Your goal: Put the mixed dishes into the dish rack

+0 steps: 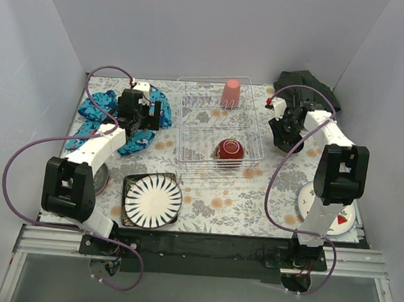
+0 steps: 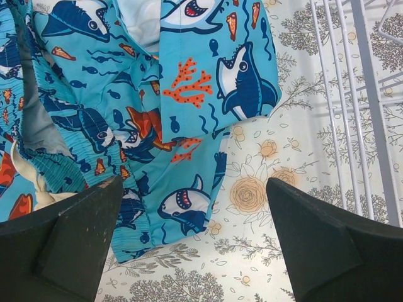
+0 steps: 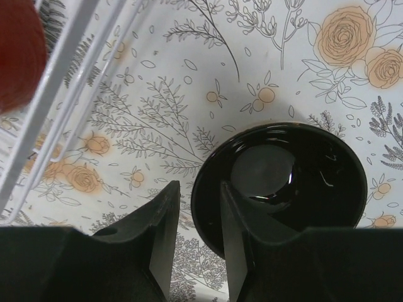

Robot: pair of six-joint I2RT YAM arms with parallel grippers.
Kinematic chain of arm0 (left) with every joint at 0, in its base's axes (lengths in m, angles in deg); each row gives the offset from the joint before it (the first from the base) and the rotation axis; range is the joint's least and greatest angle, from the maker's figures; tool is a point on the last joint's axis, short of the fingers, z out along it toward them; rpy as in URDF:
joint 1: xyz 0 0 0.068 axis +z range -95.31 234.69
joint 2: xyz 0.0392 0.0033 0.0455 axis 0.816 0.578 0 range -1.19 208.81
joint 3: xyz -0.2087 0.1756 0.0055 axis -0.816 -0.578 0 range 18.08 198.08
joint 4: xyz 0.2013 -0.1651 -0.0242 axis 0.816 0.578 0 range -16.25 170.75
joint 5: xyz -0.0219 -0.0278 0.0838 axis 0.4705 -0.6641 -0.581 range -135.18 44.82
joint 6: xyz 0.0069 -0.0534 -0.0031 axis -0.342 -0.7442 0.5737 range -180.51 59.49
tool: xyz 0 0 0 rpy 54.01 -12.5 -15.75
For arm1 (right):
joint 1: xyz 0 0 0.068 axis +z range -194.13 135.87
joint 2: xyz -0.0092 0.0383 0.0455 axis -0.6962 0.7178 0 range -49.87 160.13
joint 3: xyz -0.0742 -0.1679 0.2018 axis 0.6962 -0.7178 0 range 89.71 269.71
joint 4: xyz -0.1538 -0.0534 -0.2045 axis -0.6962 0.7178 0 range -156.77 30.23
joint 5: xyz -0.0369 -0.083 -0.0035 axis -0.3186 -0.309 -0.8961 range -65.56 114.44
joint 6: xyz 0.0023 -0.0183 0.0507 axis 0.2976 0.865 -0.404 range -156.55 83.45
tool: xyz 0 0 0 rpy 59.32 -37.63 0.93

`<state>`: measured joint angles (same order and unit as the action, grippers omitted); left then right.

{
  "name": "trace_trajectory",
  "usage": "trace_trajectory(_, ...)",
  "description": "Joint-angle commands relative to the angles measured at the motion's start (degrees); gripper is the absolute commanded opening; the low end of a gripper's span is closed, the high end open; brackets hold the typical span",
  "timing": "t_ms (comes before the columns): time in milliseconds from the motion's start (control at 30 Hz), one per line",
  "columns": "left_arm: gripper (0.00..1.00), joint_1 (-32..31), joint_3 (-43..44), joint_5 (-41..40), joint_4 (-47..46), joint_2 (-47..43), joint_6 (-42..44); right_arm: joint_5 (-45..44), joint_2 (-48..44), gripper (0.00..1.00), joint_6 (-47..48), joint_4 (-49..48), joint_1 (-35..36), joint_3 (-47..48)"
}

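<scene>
A: Dish rack (image 1: 202, 126) sits mid-table, white wire. A pink cup (image 1: 231, 93) stands at its far side and a dark red bowl (image 1: 228, 151) lies near its front edge.
B: Right gripper (image 3: 199, 184)?
A: It's down at the black dish (image 3: 296, 182), just right of the rack on the flowered table (image 1: 212, 201). One finger is inside the dish and one outside, with the rim in the narrow gap. A sliver of table shows beside the rim, so it isn't pinched yet.
B: Left gripper (image 2: 194, 182)?
A: Left of the rack, over the edge of the blue shark cloth (image 2: 126, 94). Jaws wide apart, nothing in them.
B: Other dishes?
A: The striped plate (image 1: 153, 200) is on the dark square plate (image 1: 129, 182), front left of centre. The watermelon plate (image 1: 342, 216) is front right, partly hidden behind the right arm.
</scene>
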<state>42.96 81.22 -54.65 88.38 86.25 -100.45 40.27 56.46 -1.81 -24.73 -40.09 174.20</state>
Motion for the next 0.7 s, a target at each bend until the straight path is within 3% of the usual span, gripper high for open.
trace_trajectory(0, 0.98, 0.21, -0.03, -0.19, 0.40, -2.19, -0.49, -3.62, 2.13, 0.39, 1.38, 1.11, -0.08, 3.32)
trace_trajectory(367, 0.98, 0.30, 0.94, -0.63, -0.22, -1.83, 0.74, -8.10, 1.52, 0.31, -0.20, 1.82, -0.16, -0.99)
trace_trajectory(400, 0.98, 0.21, 0.85, -1.07, -0.39, -2.27, 0.92, -8.36, 1.43, 0.28, -0.20, 1.82, -0.08, -1.34)
trace_trajectory(433, 0.98, 0.21, 0.68, -1.07, -0.57, -2.36, 1.01, -8.54, 1.08, 0.16, -0.20, 1.82, -0.08, -1.95)
trace_trajectory(500, 0.98, 0.30, 0.50, -0.90, -0.66, -2.89, 1.36, -8.63, 0.29, 0.03, -0.20, 1.90, -0.16, -2.13)
trace_trajectory(667, 0.98, 0.21, -0.29, 0.59, -0.66, -4.12, 0.83, -7.32, -3.75, 0.01, -1.34, 5.58, -0.16, 5.12)
